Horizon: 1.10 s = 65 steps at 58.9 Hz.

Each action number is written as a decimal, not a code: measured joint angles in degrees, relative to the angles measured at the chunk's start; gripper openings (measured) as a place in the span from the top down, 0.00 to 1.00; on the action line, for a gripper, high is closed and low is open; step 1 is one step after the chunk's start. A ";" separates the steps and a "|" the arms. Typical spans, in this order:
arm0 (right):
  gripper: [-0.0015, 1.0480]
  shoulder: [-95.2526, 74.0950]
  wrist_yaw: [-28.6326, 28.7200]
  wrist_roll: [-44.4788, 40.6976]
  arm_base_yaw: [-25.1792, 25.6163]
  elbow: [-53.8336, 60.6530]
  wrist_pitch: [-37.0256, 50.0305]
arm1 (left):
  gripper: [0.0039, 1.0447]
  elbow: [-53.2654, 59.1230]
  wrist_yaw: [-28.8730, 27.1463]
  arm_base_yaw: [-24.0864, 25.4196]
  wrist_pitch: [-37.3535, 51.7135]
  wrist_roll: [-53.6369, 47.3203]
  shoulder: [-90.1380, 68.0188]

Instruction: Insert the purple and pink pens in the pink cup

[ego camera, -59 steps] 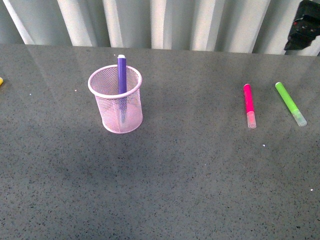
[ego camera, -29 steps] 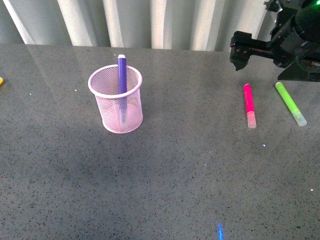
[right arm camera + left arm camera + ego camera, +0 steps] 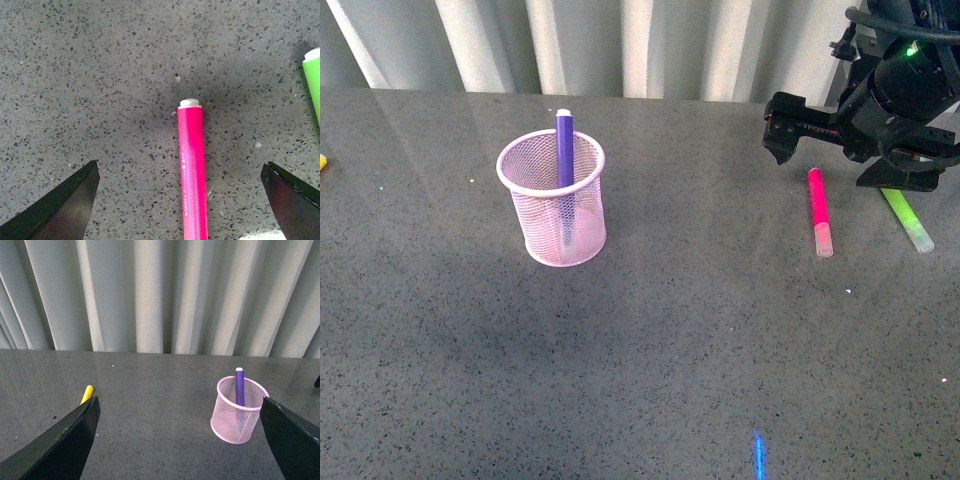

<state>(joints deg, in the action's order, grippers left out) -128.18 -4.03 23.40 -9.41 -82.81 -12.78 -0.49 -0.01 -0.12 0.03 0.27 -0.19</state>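
Hovering over pink pen [image 3: 818, 212] with right tool [image 3: 785, 130], jaws spread wide, nothing held. Pen flat on surface [image 3: 670, 350], well right of cup [image 3: 551, 205] with purple pen [image 3: 564, 150] inside. Risks: rolling barrel away through off-centre closing; nudging green pen [image 3: 910, 220] alongside

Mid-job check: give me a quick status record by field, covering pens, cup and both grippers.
pink cup: upright on the table
purple pen: standing inside the pink cup, end above the rim
pink pen: lying flat on the table, not gripped
green marker: lying beside the pink pen, partly covered in the front view
right gripper: open, fingers either side of the pink pen's end
left gripper: open, holding nothing, apart from the cup
remaining: pink pen into cup
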 joint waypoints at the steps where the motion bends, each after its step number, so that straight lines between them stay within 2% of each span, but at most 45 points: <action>1: 0.07 -0.07 0.00 0.00 0.07 -0.04 0.00 | 0.06 0.00 -0.02 0.00 0.00 0.00 0.00; 16: 0.07 -2.32 0.00 -0.09 1.18 -2.64 0.00 | 0.06 0.00 -0.02 0.00 0.00 0.00 0.00; 39: 0.07 -6.32 0.00 -0.24 0.26 -5.70 -1.09 | 0.06 0.00 -0.02 0.00 0.00 0.00 0.00; 65: 0.07 -9.42 0.52 -1.09 0.15 -11.37 -6.16 | 0.06 0.00 -0.02 0.00 0.00 0.00 0.00</action>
<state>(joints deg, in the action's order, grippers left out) -137.60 -3.51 22.30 -9.26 -94.17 -18.94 -0.49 -0.03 -0.12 0.03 0.27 -0.19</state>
